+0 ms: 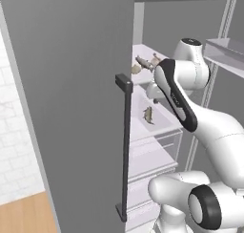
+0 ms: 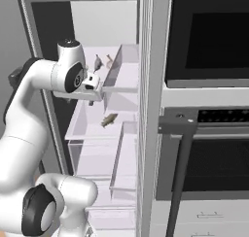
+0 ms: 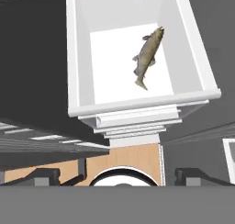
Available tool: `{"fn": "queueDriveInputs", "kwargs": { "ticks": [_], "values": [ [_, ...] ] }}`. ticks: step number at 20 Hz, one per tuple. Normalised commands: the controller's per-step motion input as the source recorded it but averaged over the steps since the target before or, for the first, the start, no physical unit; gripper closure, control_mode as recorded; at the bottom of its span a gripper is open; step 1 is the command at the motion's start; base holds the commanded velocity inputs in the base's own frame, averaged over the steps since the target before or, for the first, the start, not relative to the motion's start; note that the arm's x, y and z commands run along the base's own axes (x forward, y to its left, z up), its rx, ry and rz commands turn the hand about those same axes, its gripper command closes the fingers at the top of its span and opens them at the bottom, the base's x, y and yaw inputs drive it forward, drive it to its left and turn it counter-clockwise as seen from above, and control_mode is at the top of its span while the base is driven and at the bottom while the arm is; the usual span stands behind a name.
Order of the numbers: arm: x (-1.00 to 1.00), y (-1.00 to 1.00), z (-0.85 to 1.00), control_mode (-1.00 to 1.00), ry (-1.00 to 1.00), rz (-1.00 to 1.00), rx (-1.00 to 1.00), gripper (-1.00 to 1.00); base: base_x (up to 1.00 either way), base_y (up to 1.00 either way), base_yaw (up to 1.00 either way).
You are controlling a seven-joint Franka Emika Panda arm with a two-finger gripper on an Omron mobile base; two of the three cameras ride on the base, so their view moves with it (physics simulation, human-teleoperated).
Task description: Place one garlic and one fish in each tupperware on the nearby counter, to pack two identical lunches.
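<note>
My gripper (image 3: 117, 175) hangs over the fridge shelf, jaws spread and empty — not yet positioned for a straight drop. The fish (image 3: 148, 57) lies below and ahead of them (more fish, probably, on the shelf above).

**Open fridge beside a built-in oven**

A tall grey fridge door (image 1: 71, 103) with a dark vertical bar handle (image 1: 125, 146) stands open. Inside are white shelves (image 2: 92, 129) and clear drawers (image 1: 155, 153). To the right sits a black-glass built-in oven (image 2: 214, 153) over pale drawers (image 2: 204, 216). Light wooden floor (image 1: 24, 215) meets a white brick wall (image 1: 14, 141).
</note>
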Motion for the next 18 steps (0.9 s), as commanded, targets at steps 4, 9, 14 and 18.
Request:
{"fn": "queueDriveInputs", "kwargs": {
  "ticks": [4, 9, 14, 18],
  "values": [
    [0.0, 0.0, 0.0, 1.0, 0.0, 0.0, 0.0, -1.0, 0.39, -0.22, 0.0],
    [0.0, 0.0, 0.0, 1.0, 0.0, 0.0, 0.0, -1.0, 0.13, -0.19, 0.0],
    [0.01, -0.02, 0.03, -1.0, -0.03, 0.0, 0.0, -1.0, 0.0, 0.0, 0.0],
    [0.24, -0.27, 0.34, -1.0, -0.24, 0.05, 0.0, -1.0, 0.0, 0.0, 0.0]
  ]
}}
